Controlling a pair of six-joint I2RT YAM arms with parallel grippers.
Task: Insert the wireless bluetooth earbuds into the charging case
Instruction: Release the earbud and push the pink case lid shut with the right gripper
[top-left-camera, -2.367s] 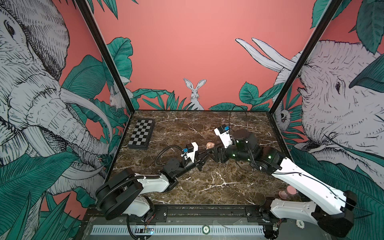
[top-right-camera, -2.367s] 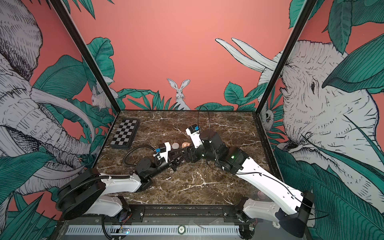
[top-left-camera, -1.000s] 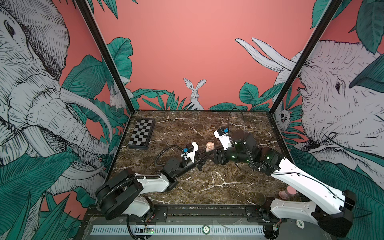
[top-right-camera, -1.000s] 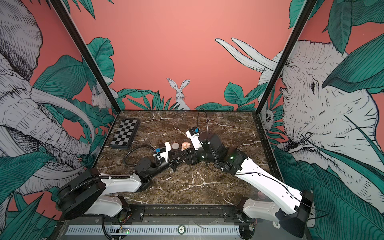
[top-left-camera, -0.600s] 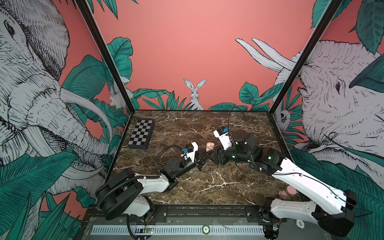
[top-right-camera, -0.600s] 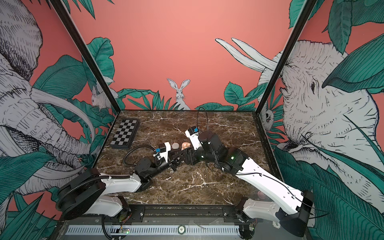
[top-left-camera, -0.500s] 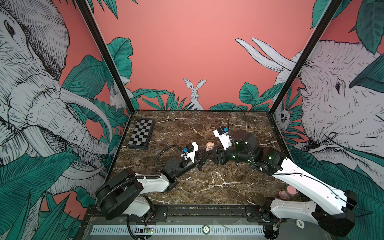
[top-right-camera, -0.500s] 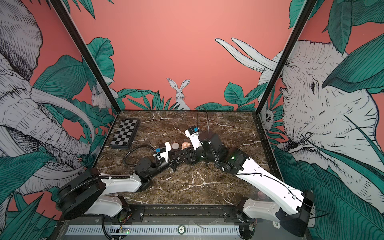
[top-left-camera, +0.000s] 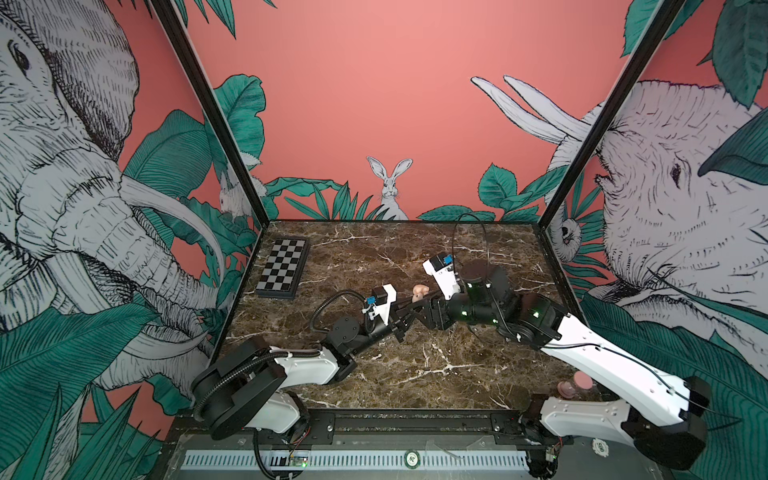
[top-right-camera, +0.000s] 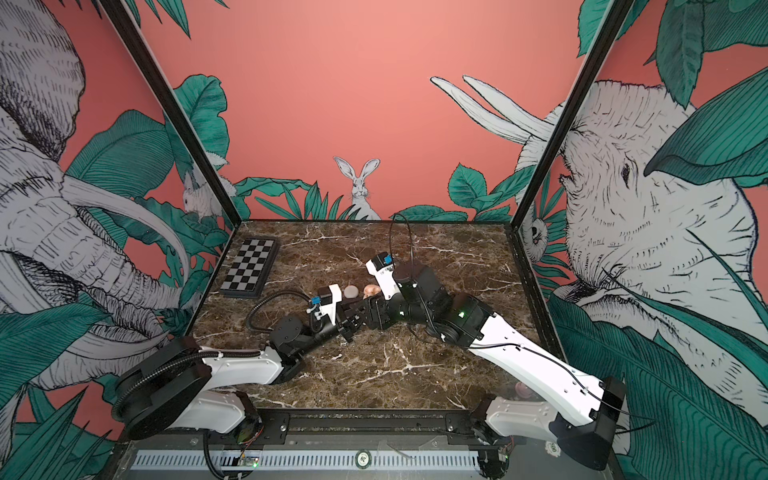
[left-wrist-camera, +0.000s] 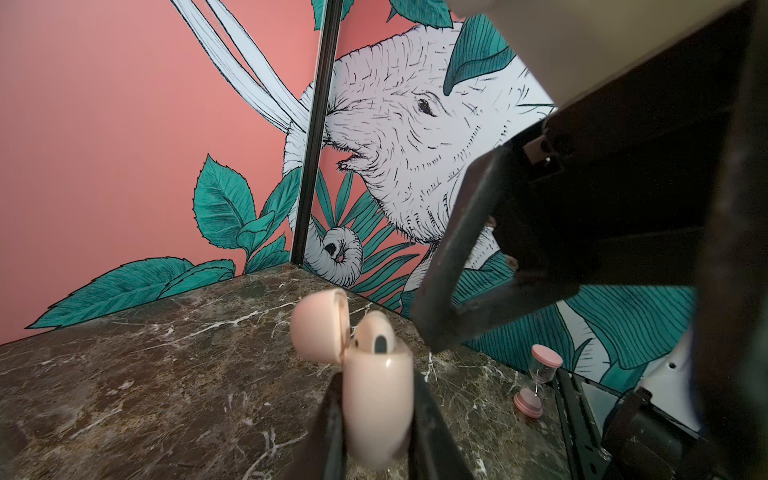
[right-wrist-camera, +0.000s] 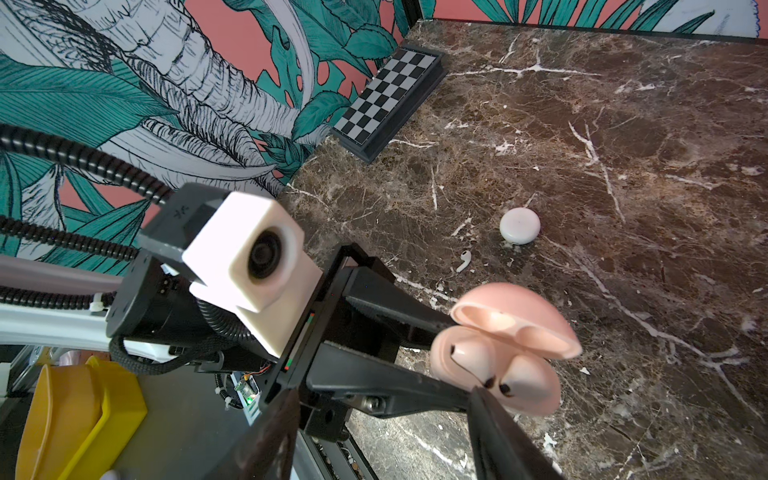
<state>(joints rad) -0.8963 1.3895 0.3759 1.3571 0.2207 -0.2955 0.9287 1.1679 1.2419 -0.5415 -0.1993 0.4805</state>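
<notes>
Two pale buds (right-wrist-camera: 473, 353) sit in the pink case (right-wrist-camera: 536, 399), and its lid is open. The left gripper (left-wrist-camera: 376, 397) is clamped on the pink case and holds it up over the middle of the counter (right-wrist-camera: 623, 166). The right gripper (top-left-camera: 409, 316) has its jaws apart and holds nothing; one tip is just beside the pink case. To the left, one white bud (right-wrist-camera: 464, 261) lies on the counter near a round white case (right-wrist-camera: 520, 225) that is shut.
</notes>
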